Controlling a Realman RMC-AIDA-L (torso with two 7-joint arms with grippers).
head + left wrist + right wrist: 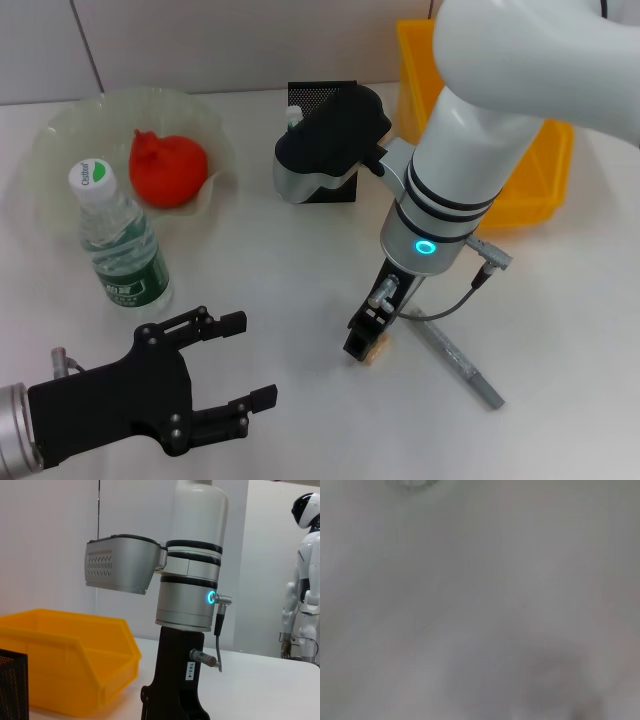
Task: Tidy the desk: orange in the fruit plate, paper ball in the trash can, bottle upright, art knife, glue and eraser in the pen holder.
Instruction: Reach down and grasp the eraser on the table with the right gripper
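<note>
- At the near left, the left gripper [245,360] is held above the desk with its fingers spread and nothing between them.
- Behind it, the bottle [118,240] is seen upright beside the orange [167,168] in the fruit plate [60,130].
- At centre, the right gripper [366,345] is lowered onto the eraser [377,352], seemingly pinching it, though contact is obscured.
- The eraser is judged light, slightly soft and grippy, best taken across its short sides.
- Just right, the art knife [455,357] lies flat: stiff and thin.

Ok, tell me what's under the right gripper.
Under the right gripper a small tan block, probably the eraser, peeks out on the table. The fingers cover most of it. The grey art knife lies beside it.
</note>
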